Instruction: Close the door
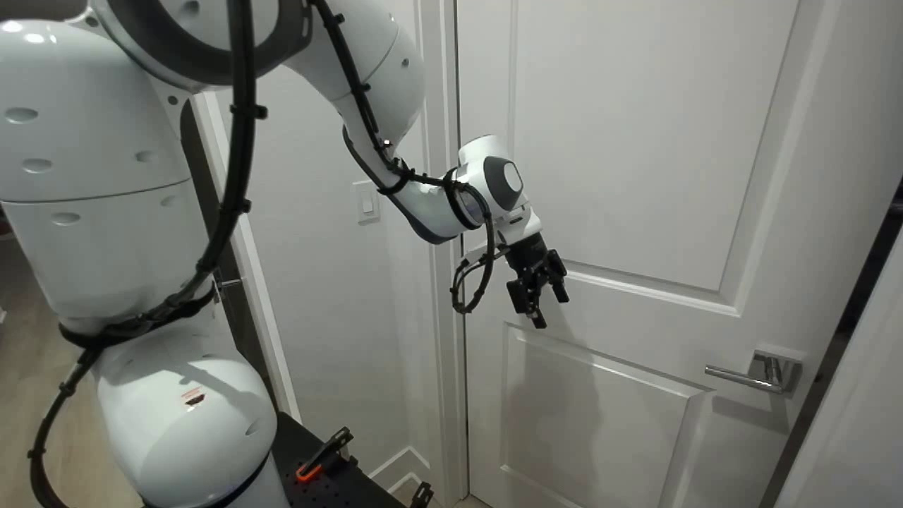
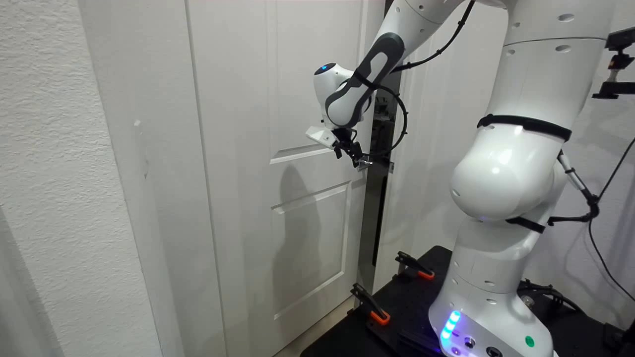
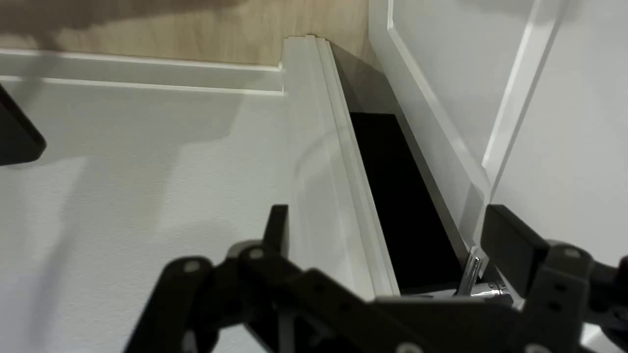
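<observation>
1. The gripper [image 3: 386, 218] is released, its fingers [image 3: 512, 245] spread well apart; in both exterior views it tilts downward in front of the door [image 1: 635, 176]. Whether it touches the door cannot be told.
2. The door, white and panelled, stands ajar, taking up much of both exterior views and the right side of the wrist view.
3. The handle [image 1: 753, 379], a silver lever on a square plate, is near the door's free edge; in the wrist view it is partly hidden behind the gripper.
4. A dark gap [image 3: 407, 211] runs between that edge and the frame [image 3: 338, 171].
5. Beside the frame in the wrist view is a wall [image 3: 147, 157], its baseboard [image 3: 147, 73] meeting the wood floor [image 3: 245, 32].
6. In an exterior view a switch [image 1: 367, 203] sits on another wall [image 1: 324, 296], beside the arm [image 2: 501, 168].
7. The arm, a black cable [image 1: 242, 141] strapped along it, stands on the black table [image 2: 337, 342]; clamps [image 2: 380, 317] with orange parts sit at the table's edge, and a blue light [image 2: 450, 325] glows low on the arm.
</observation>
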Action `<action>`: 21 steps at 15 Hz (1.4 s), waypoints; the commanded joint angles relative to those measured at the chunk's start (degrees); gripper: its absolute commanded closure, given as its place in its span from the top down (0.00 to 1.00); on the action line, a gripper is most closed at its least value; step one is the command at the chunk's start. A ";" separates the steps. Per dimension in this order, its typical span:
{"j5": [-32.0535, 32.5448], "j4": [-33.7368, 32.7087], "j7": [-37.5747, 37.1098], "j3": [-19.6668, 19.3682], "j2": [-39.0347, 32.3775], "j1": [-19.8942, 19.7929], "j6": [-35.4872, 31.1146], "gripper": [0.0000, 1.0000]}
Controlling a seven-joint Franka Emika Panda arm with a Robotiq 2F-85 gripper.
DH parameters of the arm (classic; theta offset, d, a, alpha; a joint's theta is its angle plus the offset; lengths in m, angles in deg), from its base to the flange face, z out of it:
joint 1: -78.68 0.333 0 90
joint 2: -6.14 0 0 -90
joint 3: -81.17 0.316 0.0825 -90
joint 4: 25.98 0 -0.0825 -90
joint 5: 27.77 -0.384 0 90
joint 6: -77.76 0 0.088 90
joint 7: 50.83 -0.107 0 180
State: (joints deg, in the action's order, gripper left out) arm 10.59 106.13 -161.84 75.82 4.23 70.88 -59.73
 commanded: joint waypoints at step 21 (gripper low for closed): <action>-26.74 -32.20 25.83 -9.72 -28.02 -5.61 3.29 1.00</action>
State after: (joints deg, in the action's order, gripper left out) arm -11.60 80.37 -142.37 66.70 -21.10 66.17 -61.31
